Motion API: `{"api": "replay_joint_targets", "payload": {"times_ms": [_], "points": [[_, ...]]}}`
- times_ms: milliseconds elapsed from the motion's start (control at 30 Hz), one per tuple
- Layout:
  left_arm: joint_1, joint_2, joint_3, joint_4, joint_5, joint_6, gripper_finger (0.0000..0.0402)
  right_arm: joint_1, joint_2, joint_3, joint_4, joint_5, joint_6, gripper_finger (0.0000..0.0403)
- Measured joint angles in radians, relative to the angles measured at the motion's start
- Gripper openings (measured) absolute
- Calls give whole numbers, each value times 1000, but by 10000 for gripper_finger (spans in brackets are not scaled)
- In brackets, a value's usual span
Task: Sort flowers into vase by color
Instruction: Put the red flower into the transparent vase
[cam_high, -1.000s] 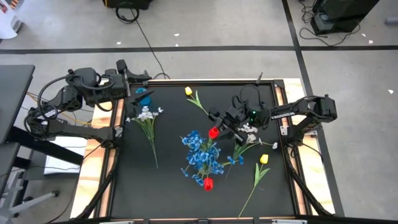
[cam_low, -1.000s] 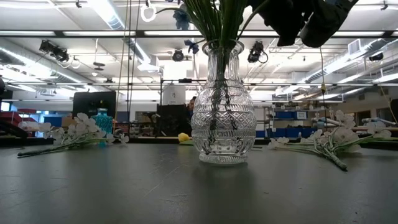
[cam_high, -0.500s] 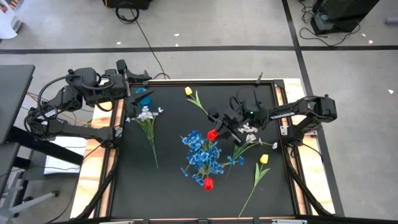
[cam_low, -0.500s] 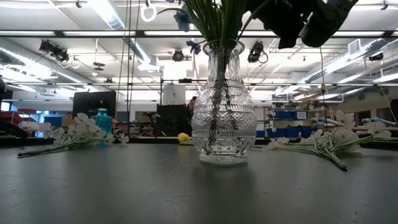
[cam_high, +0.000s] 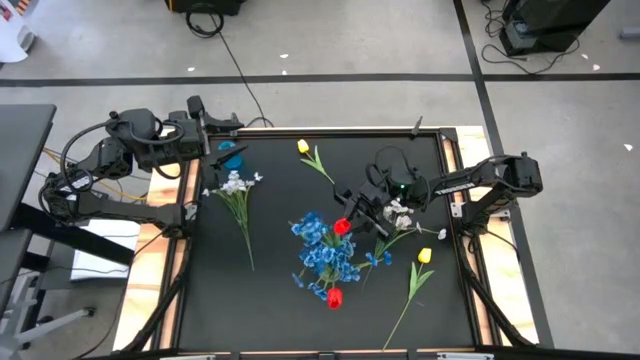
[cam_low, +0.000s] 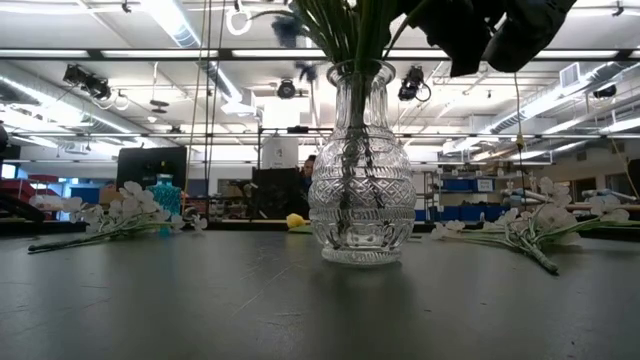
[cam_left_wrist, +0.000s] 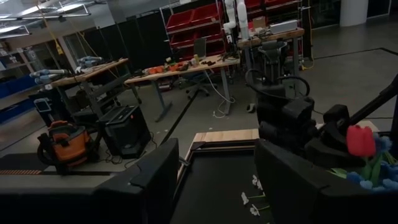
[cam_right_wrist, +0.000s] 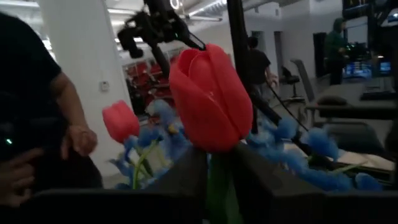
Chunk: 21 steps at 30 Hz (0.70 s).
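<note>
The right gripper (cam_high: 352, 214) was clamped on the stem just under a red tulip (cam_right_wrist: 210, 99), holding it over the vase (cam_low: 359, 165) mid-table, right by the blue bunch (cam_high: 322, 248) sticking out of it. A second red tulip (cam_high: 334, 296) sat in there too. The left gripper (cam_high: 228, 138) hung at the far left corner, fingers (cam_left_wrist: 150, 180) apart, nothing in them. White sprigs (cam_high: 235, 186) lay left, more white ones (cam_high: 402, 212) right, one yellow tulip (cam_high: 304, 148) far, another yellow (cam_high: 424, 256) near right.

Red tulips (cam_high: 342, 227) and blue bunches (cam_high: 322, 250) fill a diamond-cut clear vase (cam_low: 359, 190).
</note>
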Motion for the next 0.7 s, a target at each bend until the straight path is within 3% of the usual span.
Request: {"api": "replay_joint_targets", "payload": {"times_ms": [467,700], "points": [[0,0,0,0,0,0,215,-63,0,0,197,-75,336,316],[0,0,0,0,0,0,215,-54,2,-1,156,-109,393,367]]}}
